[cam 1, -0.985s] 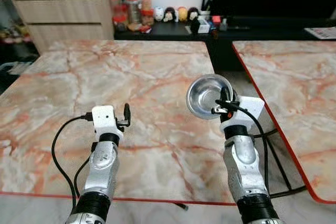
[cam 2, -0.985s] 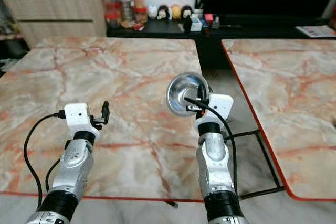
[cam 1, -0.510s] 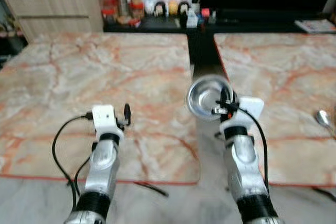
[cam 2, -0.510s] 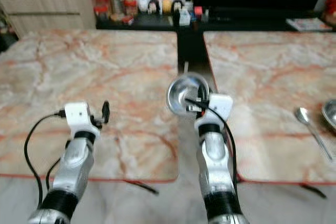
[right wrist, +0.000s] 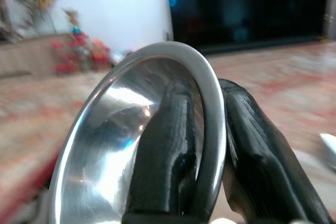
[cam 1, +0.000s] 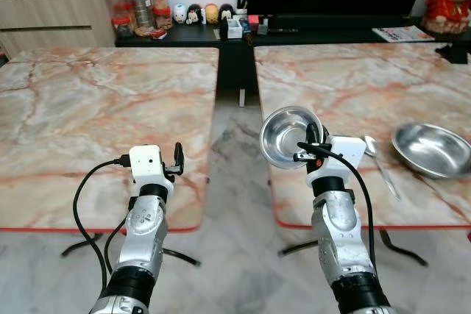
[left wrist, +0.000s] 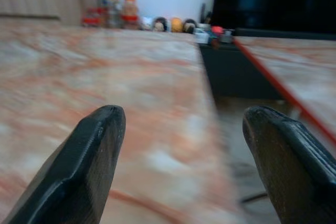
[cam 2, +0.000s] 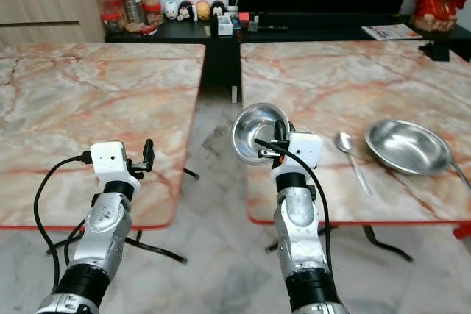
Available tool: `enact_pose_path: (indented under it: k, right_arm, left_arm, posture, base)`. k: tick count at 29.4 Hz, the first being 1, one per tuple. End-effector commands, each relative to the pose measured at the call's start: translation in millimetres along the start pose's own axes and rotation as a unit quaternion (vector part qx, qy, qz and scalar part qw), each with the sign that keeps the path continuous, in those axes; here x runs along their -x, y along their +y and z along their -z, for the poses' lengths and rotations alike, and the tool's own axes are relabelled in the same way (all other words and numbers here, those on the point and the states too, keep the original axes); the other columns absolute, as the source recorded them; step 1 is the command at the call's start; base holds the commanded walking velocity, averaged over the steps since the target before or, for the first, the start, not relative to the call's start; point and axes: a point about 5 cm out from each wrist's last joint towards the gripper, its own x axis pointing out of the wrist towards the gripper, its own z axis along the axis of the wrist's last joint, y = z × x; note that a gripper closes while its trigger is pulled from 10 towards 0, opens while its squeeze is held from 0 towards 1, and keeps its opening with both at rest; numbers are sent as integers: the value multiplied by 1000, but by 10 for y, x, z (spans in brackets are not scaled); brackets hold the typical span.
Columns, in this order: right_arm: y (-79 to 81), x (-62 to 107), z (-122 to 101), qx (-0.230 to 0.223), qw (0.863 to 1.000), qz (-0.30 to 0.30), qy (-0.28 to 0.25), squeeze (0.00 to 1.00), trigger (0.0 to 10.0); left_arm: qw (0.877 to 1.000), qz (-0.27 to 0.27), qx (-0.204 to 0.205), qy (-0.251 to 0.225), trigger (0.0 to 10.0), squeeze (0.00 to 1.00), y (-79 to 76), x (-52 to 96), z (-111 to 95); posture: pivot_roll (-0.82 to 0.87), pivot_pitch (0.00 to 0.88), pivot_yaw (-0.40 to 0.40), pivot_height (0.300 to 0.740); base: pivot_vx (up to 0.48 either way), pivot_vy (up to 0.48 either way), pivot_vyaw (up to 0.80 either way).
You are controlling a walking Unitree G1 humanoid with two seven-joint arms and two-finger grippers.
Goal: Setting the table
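Marble tables (cam 1: 110,101), right tool (cam 1: 315,134) pinching tilted bowl (cam 1: 287,136)

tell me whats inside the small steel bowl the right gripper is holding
Nothing visible: the small steel bowl looks empty and shiny. The right gripper pinches its rim, one finger inside covering part of the wall.

Both silver arms reach forward, the left gripper (cam 1: 177,158) with jaws spread, the right gripper (cam 1: 315,137) clamped.

the robot's view swings right: the left marble table (cam 1: 103,108) slides aside, the gap of tiled floor (cam 1: 232,145) now sits centre, and the right marble table (cam 1: 346,86) comes into full sight, bringing a spoon (cam 1: 381,167) and a wide steel dish (cam 1: 430,149) into frame.
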Motion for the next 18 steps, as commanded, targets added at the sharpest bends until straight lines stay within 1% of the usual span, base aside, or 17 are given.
enact_pose_path:
  k: [1,3,4,5,10,18]
  right_arm:
    - [97,-53,-99,-7,1000,-10,-21,0,10000]
    - [97,-52,-98,-9,1000,-9,-21,0,10000]
    - [87,-50,-94,-21,1000,-3,-19,0,10000]
    - [84,-49,-93,-23,1000,-2,-19,0,10000]
    - [80,-41,-84,-16,1000,-2,-16,0,10000]
    - [106,-29,-87,-22,1000,-4,-21,0,10000]
  left_arm:
    - [1000,-8,-11,-2,10000,0,89,-5,-17]
    - [1000,-8,-11,-2,10000,0,89,-3,-15]
    - [1000,-7,-11,-2,10000,0,90,0,-14]
    - [1000,-7,-11,-2,10000,0,91,1,-13]
    - [1000,-5,-11,-3,10000,0,88,3,-17]
    - [1000,-2,-13,-1,10000,0,94,26,-4]
  posture:
    - [-65,0,10,740]
    - [-65,0,10,740]
    - [-66,0,11,740]
    - [-66,0,11,740]
    - [-64,0,10,740]
    - [-67,0,17,740]
  base:
    - [0,-368,800]
    - [0,-368,794]
    - [0,-368,0]
    - [0,-364,0]
    - [0,-366,0]
    - [0,-357,0]
